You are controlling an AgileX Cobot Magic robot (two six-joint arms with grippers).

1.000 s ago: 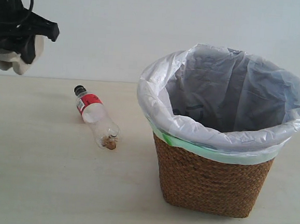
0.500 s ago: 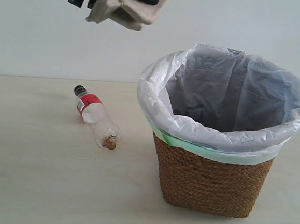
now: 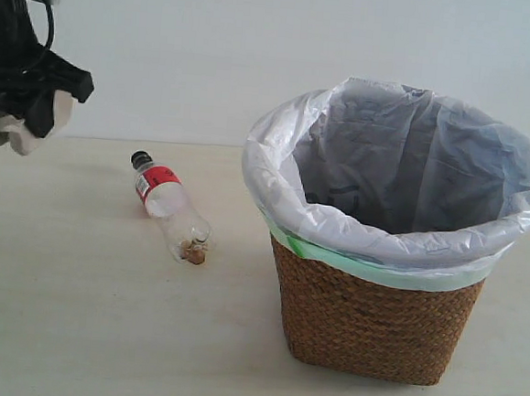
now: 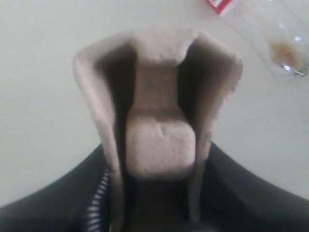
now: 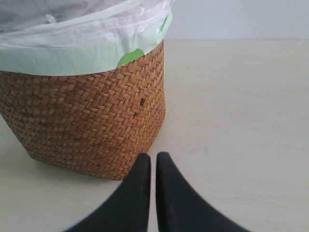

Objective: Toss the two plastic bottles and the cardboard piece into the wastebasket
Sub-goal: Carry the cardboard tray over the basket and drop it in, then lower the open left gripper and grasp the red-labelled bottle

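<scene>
My left gripper hangs above the table at the far left, shut on the grey-beige cardboard piece, whose pale edge pokes out below the fingers. The black-capped, red-labelled bottle lies on its side on the table, to the right of that gripper, and its label corner shows in the left wrist view. The wicker wastebasket with its white liner stands at the right. My right gripper is shut on nothing, low beside the wastebasket's wall. The green-capped bottle is out of view.
A pale table carries everything, with a plain white wall behind. The liner's green edge folds over the basket rim. The right arm is outside the exterior view.
Half a second ago the left gripper held the cardboard high near the top centre. It is now back at the far left and lower. Bottle and wastebasket have not moved.
</scene>
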